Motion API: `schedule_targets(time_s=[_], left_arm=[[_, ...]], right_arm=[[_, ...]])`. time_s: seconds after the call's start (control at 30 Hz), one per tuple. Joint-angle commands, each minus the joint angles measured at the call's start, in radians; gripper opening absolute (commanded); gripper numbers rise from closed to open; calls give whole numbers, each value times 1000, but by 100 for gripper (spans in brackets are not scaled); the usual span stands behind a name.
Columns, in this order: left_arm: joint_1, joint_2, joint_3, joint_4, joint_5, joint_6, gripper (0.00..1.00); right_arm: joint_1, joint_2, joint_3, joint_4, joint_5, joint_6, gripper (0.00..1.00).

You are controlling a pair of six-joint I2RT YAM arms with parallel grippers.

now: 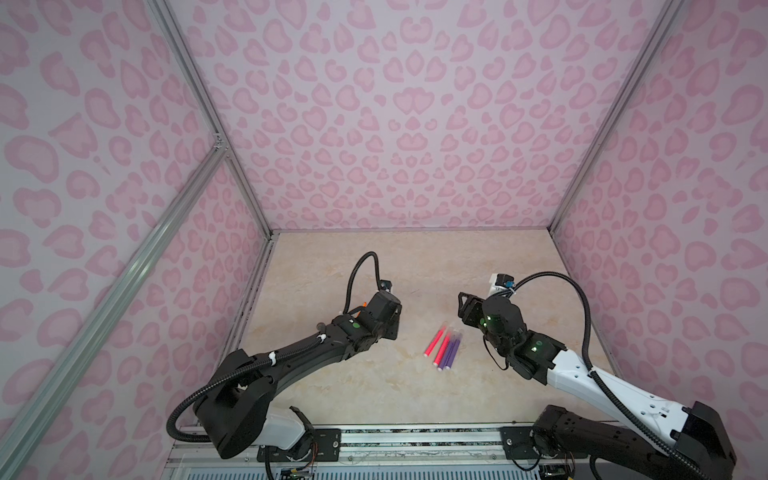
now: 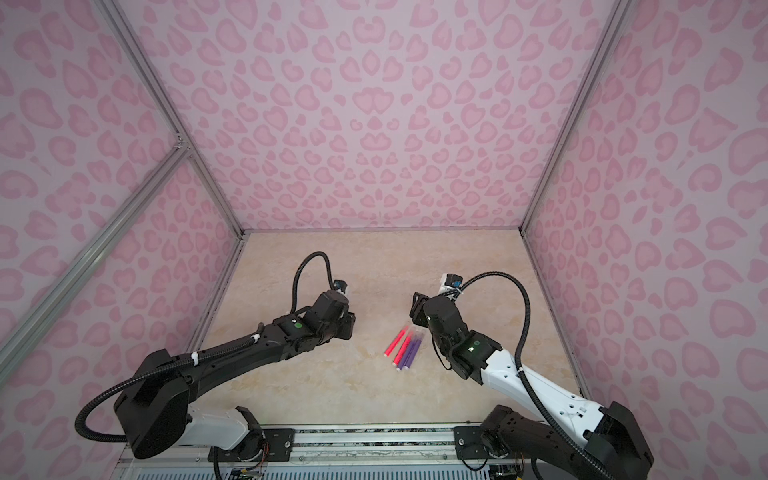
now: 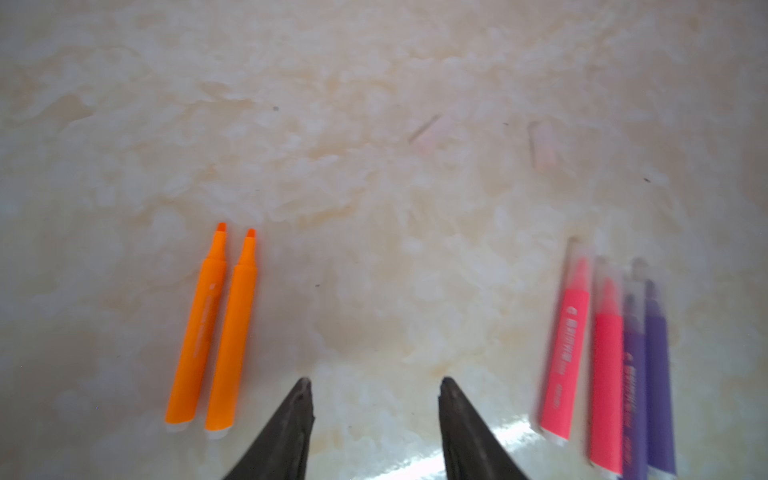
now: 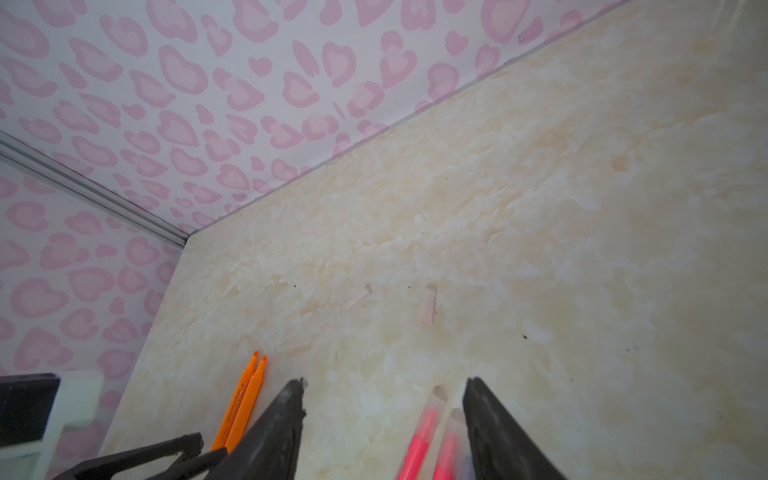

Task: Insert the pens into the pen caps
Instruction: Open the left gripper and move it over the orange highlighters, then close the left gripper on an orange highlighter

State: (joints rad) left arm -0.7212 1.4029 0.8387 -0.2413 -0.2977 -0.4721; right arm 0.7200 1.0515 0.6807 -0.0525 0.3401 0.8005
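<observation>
1. The counter (image 1: 374,257) carries everything. The four-pen cluster (image 1: 442,348), lying side by side near its middle, is the landmark here.
2. The right pincer (image 4: 384,380) hovers high above the cluster's tip end. Its jaws stand wide and it holds nothing.
3. The left pincer (image 3: 374,380) is well to the left of the cluster, above bare counter. Its jaws are moderately apart with nothing between them.
4. The cluster is made up of two pink pens (image 3: 567,357) and two purple pens (image 3: 658,374), touching or nearly so. Each seems to wear a pale sleeve over its tip, though the left wrist view is blurred there. I judge these four finished.
5. The orange pens (image 3: 212,332) lie as a touching pair well apart from the cluster, on the left arm's side, mostly hidden under that arm in both top views. Their tips are bare, so these two are left to do.
6. Two loose pen caps (image 3: 426,133) lie beyond the cluster's tip end, toward the back wall, and apart from each other. They are faint against the counter and very likely meant for the orange pair. By my judgement, about two thirds of the task is done.
</observation>
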Motion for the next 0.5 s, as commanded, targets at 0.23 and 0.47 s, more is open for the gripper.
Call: schedule_targets(time_s=[0.23, 0.47], left_arm=[[117, 140, 48, -116, -79, -118, 44], [143, 202, 76, -124, -52, -100, 45]], right_arm=[[1, 48, 27, 3, -35, -12, 62], [1, 64, 29, 19, -42, -18, 63]])
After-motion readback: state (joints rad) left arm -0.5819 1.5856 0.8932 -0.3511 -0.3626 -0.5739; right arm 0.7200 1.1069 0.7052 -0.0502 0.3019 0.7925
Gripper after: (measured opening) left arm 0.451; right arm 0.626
